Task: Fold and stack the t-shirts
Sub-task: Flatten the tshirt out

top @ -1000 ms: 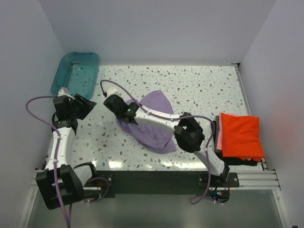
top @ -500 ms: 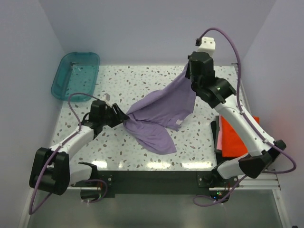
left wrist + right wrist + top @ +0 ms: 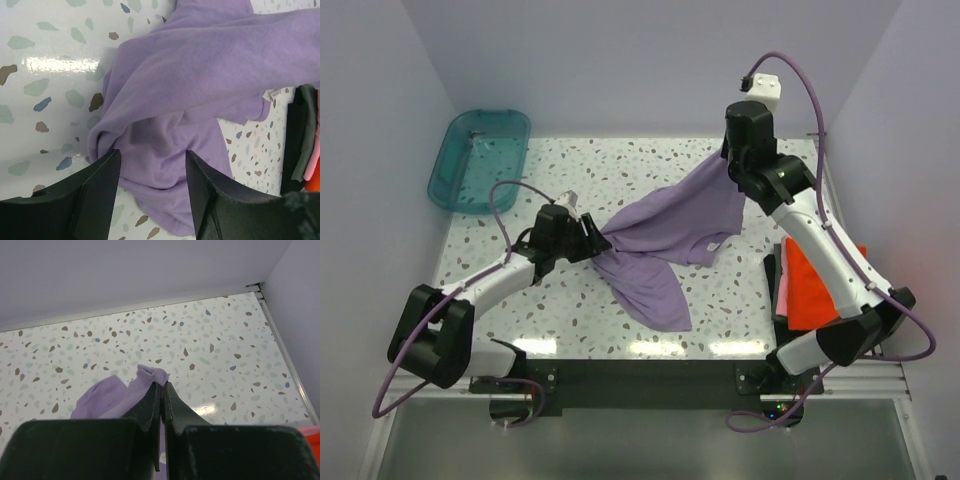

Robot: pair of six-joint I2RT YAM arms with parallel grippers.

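The lavender t-shirt (image 3: pixel 660 235) lies crumpled mid-table, one corner lifted toward the back right. My right gripper (image 3: pixel 728 158) is shut on that corner and holds it above the table; the pinched cloth (image 3: pixel 150 376) pokes out past the fingertips (image 3: pixel 156 390). My left gripper (image 3: pixel 598 240) is open at the shirt's left edge, its jaws standing either side of a bunched fold (image 3: pixel 155 165) without closing on it. The orange-red t-shirt (image 3: pixel 830 285) lies folded at the right edge on top of other folded cloth, partly hidden by the right arm.
A teal plastic tub (image 3: pixel 480 158) stands at the back left corner. Dark and pink folded cloth (image 3: pixel 302 140) lies under the orange-red shirt. White walls enclose the table (image 3: pixel 520 310) at back and sides.
The left gripper has moved right along the shirt's left edge. The right gripper has pulled its corner slightly further right and back, stretching the shirt out.
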